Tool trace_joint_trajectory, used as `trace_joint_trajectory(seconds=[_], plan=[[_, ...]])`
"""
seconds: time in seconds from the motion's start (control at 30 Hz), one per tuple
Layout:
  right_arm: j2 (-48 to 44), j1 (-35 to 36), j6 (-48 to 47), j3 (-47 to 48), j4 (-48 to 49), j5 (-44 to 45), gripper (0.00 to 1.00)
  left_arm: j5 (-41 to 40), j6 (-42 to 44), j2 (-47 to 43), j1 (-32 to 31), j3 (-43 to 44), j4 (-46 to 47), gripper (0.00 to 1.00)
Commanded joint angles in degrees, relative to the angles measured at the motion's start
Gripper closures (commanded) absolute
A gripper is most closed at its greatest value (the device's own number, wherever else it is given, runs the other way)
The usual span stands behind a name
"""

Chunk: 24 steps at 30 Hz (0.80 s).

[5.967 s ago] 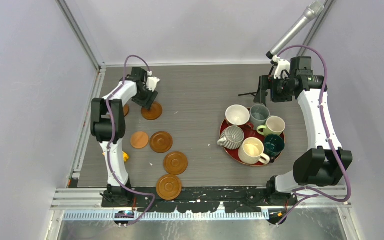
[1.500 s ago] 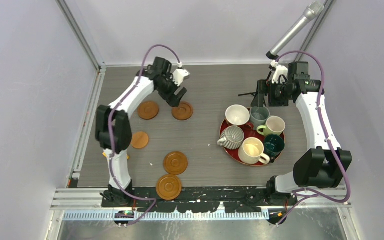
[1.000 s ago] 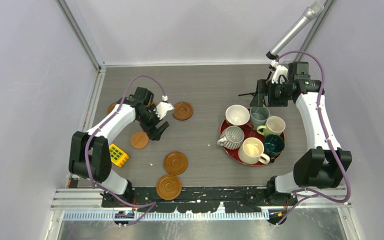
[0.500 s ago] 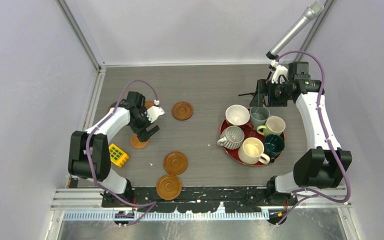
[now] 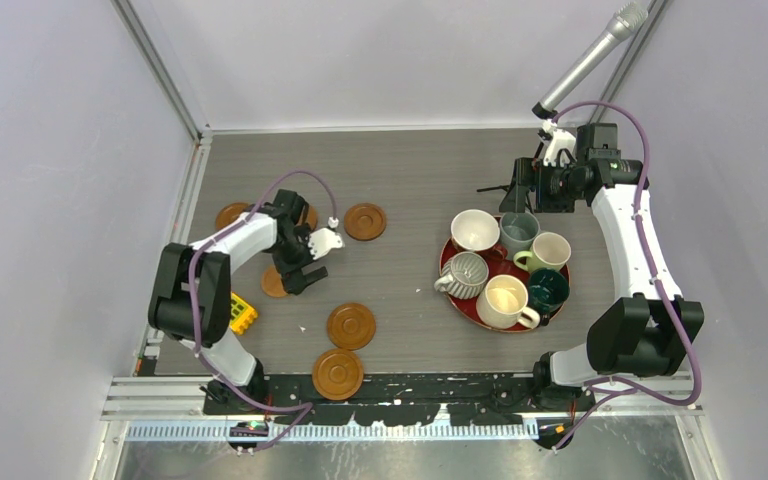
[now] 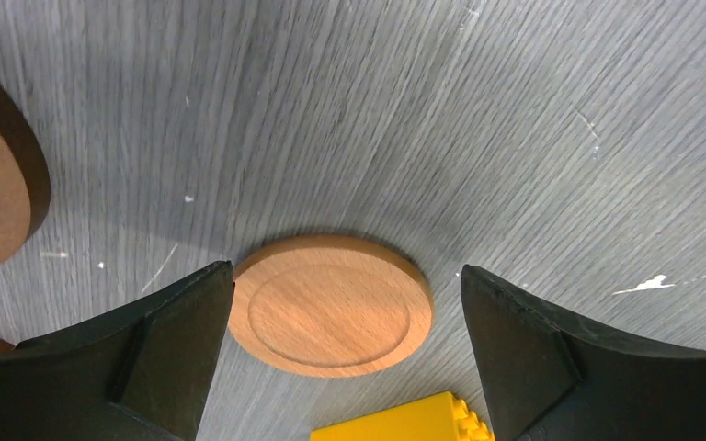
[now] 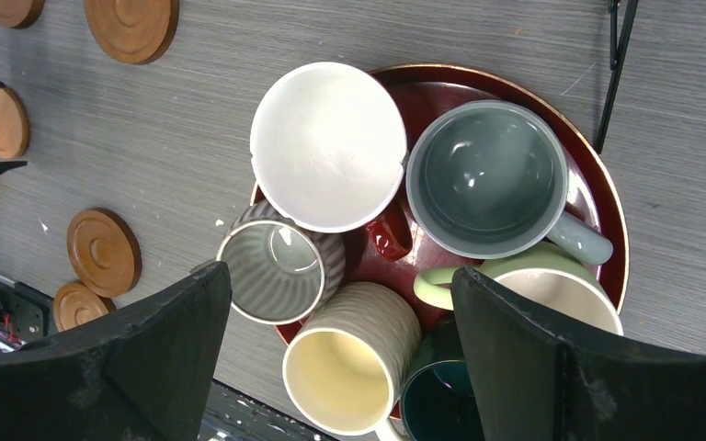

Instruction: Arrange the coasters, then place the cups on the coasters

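The light wooden coaster lies flat between the fingers of my left gripper, which is open and low over it. Five darker coasters lie on the table's left half: two at the far left, one further right, and two near the front. The cups crowd the red tray: white, grey-blue, ribbed grey, cream, pale green, dark teal. My right gripper hangs open high above them, holding nothing.
A yellow toy brick lies just left of the light coaster, close to my left fingers. A thin black stand sits behind the tray. A grey pole slants in at the far right corner.
My left arm has drawn back from the far dark coaster to the light coaster near the yellow brick, and its jaws have spread wider. The right arm has not moved.
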Motion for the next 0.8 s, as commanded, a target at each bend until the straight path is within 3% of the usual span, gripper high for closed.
trace_joint_trajectory(seconds=[0.0, 0.17, 0.37, 0.77], plan=[[-1.77, 0.1, 0.86, -0.33, 1.92, -0.49, 0.07, -1.74, 2.96, 2.24, -0.39, 2.88, -0.37, 0.05], [-2.01, 0.1, 0.73, -0.68, 1.98, -0.36, 0.07, -5.51, 7.02, 4.68, -0.2, 3.43, -2.6, 0.14], [-2.4, 0.1, 0.38, -1.01, 1.88, 0.05, 0.07, -6.31, 11.68, 3.17, 3.48, 0.76, -4.81, 0.19], [-1.54, 0.1, 0.42, -0.65, 1.98, -0.46, 0.07, -7.84, 20.98, 3.37, 12.93, 0.34, -6.04, 0.2]])
